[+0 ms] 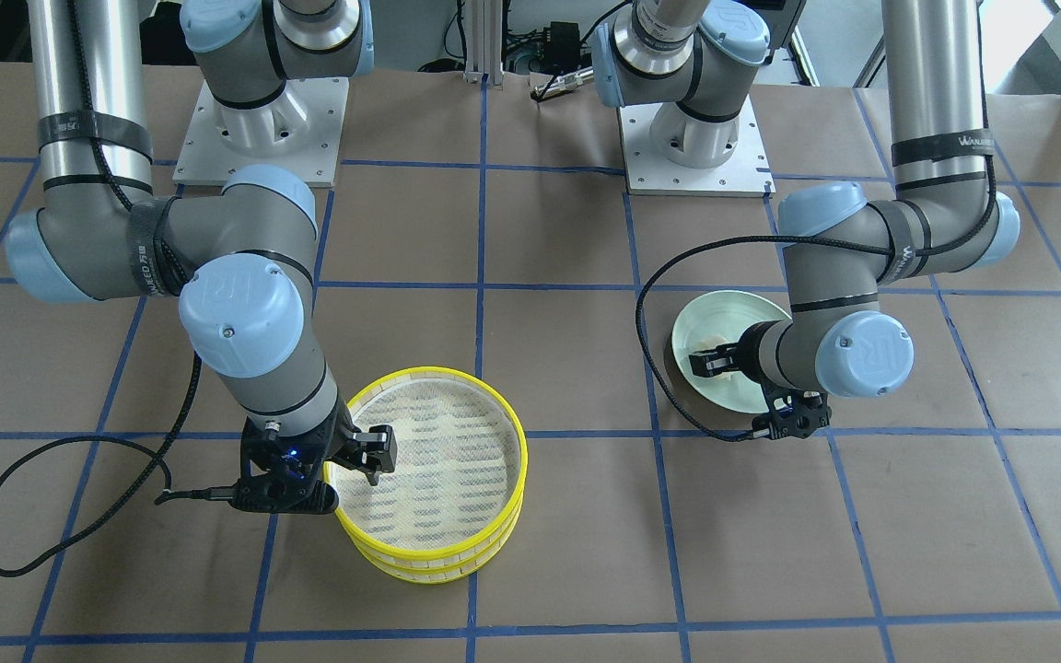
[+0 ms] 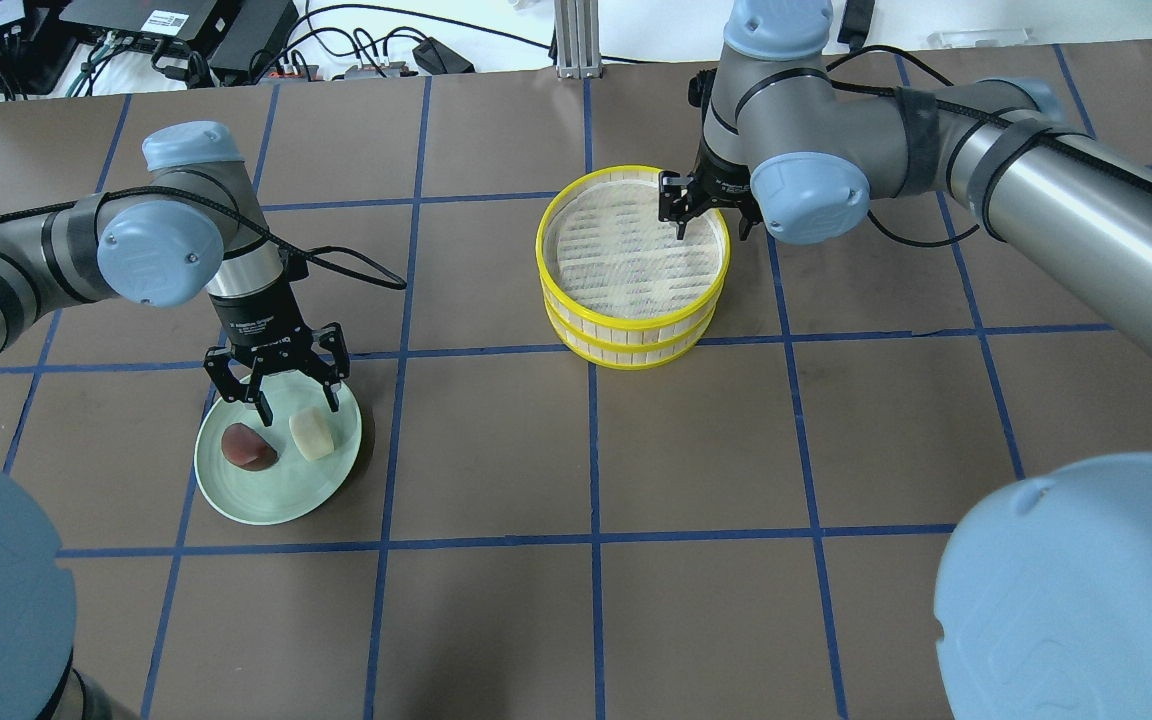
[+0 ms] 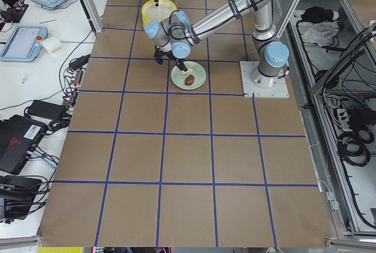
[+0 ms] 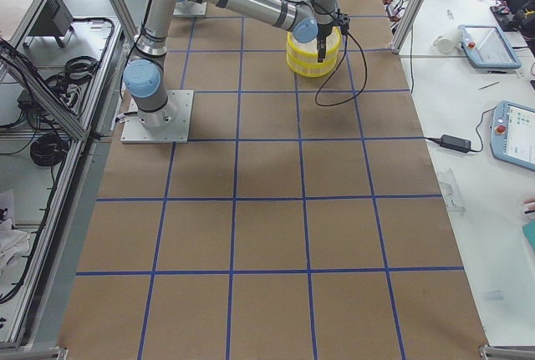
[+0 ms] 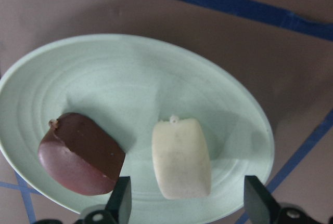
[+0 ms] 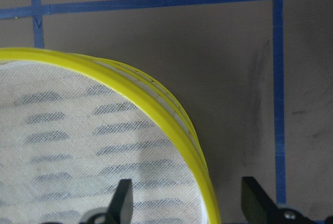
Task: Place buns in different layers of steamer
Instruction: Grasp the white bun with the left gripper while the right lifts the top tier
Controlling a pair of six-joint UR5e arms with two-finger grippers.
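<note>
On the brown-papered bench (image 2: 496, 620) nothing of the task is done yet, judging by how things lie. The two layers of steamer (image 2: 626, 340) stand stacked one on the other towards the right arm's side. The upper tray's mesh is bare, and what lies in the lower tray is hidden. The right hand (image 2: 704, 212) is at the right arm's side of the stack with its fingers apart, one over the mesh and one outside the yellow rim. It straddles the rim without gripping it, and I cannot tell whether it touches. Well apart, on the left arm's side, the mint-green plate (image 2: 276, 500) carries both buns. The left hand (image 2: 296, 405) hovers over the plate, spread wide and empty, and its wrist view shows the fingers framing the cream bun. So the whole job appears to remain: each bun must be lifted off the plate, and the trays likely have to be separated so that one bun goes into each. As for looks, the trays are round and shallow, with bright yellow rims, pale slatted wooden sides and whitish mesh bottoms. The dark reddish-brown bun (image 2: 248, 446) is a smooth dome, slightly glossy, lying just beside its partner without touching it. The cream-white bun (image 2: 312, 433) is an oblong block with rounded corners and a matte surface.
</note>
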